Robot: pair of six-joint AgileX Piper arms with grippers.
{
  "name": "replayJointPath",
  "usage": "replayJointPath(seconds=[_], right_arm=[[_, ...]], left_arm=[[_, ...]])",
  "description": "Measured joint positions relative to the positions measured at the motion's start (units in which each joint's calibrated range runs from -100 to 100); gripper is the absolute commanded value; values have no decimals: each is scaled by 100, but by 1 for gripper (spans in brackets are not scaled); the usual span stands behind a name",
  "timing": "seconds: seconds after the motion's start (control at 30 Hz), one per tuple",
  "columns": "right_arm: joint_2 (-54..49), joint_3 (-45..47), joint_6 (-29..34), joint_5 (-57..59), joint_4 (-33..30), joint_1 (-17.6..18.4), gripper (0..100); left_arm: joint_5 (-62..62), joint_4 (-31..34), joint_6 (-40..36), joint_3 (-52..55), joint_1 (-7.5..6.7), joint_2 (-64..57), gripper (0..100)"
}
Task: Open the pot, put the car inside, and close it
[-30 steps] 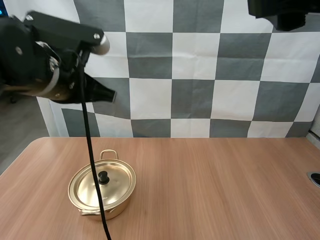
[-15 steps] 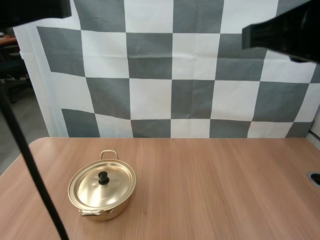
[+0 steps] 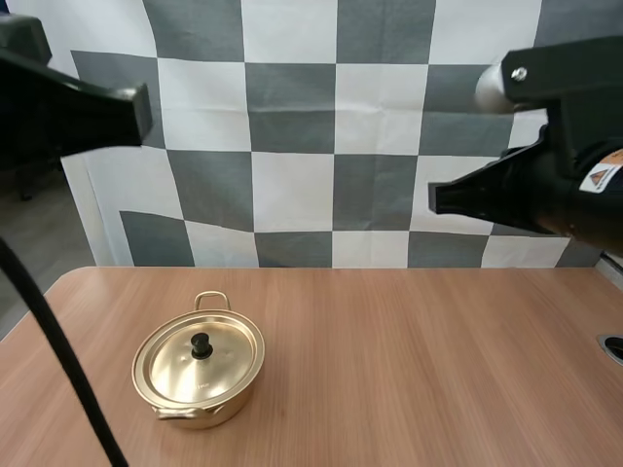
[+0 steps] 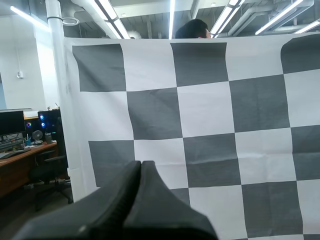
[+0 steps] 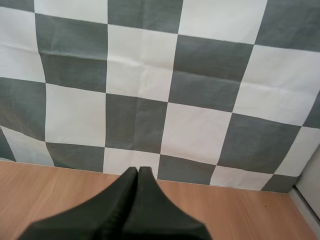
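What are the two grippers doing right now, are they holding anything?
Left gripper: closed, holding nothing.
Right gripper: closed, holding nothing.

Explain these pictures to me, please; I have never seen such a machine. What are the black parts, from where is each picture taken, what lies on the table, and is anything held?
This is a robot with two arms, each ending in a gripper of two black fingers. The high view looks from behind and above. In it the left arm and right arm are raised above a wooden table. On the table stands a golden pot with its lid on and a black knob on top. The other two pictures come from cameras riding on each wrist. In them, the left gripper and right gripper each show as one dark wedge: the fingers are together and hold nothing.
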Motion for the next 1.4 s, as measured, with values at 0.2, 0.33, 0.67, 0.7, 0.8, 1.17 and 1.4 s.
replayJointPath(seconds=[0.2,0.33,0.67,0.7,0.8,1.17,1.4], right_arm=[[0,1219,-35,-1603,-146,0,0],[0,2018,-35,-2649,-143,0,0],[0,3953,-35,-4385,-82,0,0],[0,4080,-35,-4515,-72,0,0],[-51,4349,-35,-4664,-43,0,0],[-1386,5230,-35,-4983,254,0,0],[-2181,5242,-35,-4775,706,0,0]], left_arm=[[-579,0,0,1199,0,-331,0],[-1605,0,0,2038,0,-629,0],[-3019,-10,0,4060,0,-1070,0],[-3122,-10,0,4231,0,-1070,0],[-3617,-10,0,4818,0,-1070,0],[-4251,-157,0,6176,0,-1070,0],[-2958,-211,0,6176,0,-1070,0]])
